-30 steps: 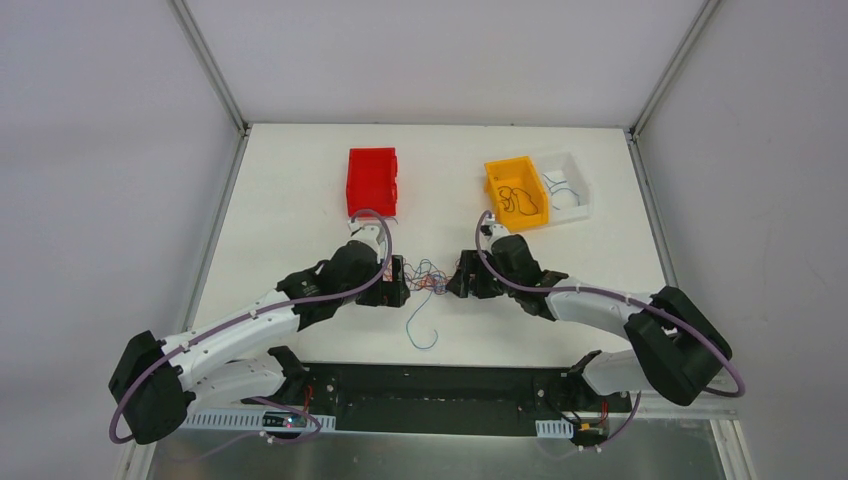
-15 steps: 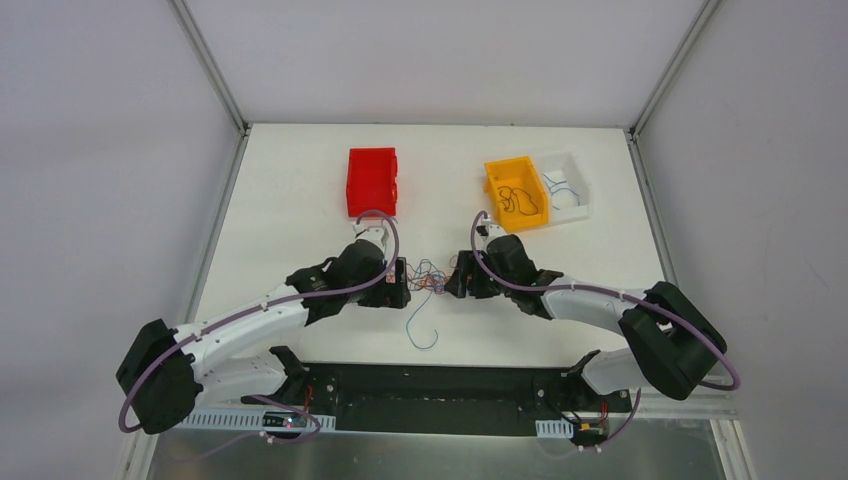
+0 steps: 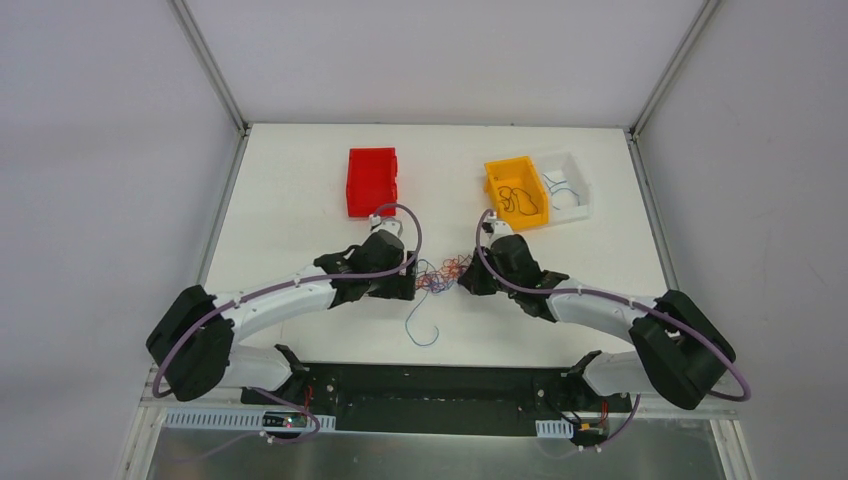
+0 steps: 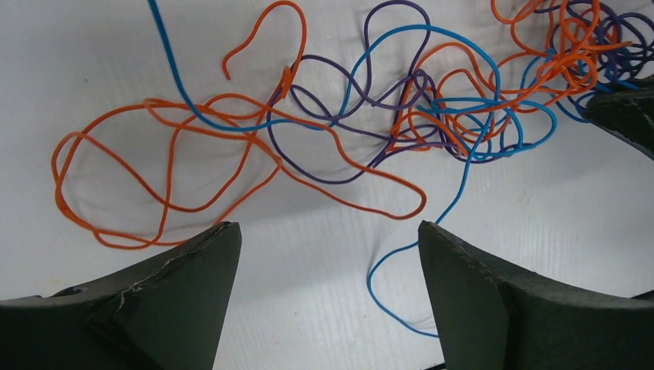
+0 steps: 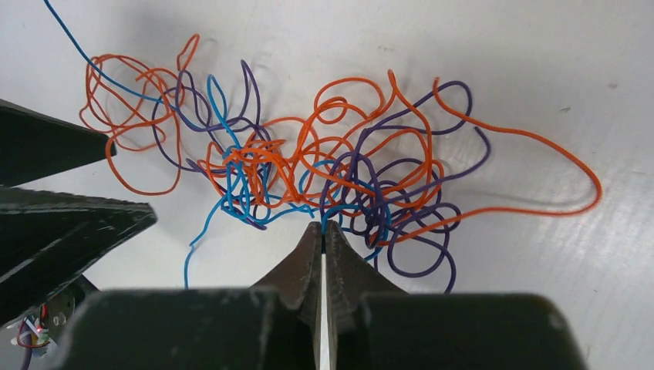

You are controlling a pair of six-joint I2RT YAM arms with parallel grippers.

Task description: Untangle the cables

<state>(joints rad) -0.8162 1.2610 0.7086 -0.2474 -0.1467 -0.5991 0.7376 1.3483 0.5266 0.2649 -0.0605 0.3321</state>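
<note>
The cables [image 3: 443,272] are a knot of thin orange, blue and purple wires lying on the white table between my two grippers. One blue strand [image 3: 421,325] trails toward the near edge. My left gripper [image 3: 412,283] is open at the knot's left side. In the left wrist view its gripper [image 4: 325,227] stands wide over bare table, with the loops [image 4: 385,116] just ahead and a blue strand passing by the right finger [image 4: 478,285]. My right gripper [image 5: 321,225] is shut, its tips pinching a blue strand at the near edge of the knot [image 5: 308,166].
A red bin [image 3: 371,180] stands behind the left arm. At the back right are a yellow bin [image 3: 515,195] holding a black wire and a clear bin [image 3: 567,187] holding a blue wire. The left gripper's fingers [image 5: 54,223] show at the left of the right wrist view.
The right gripper has shut on the knot. The left arm has lowered a little at the knot's left side, and the knot lies about where it was.
</note>
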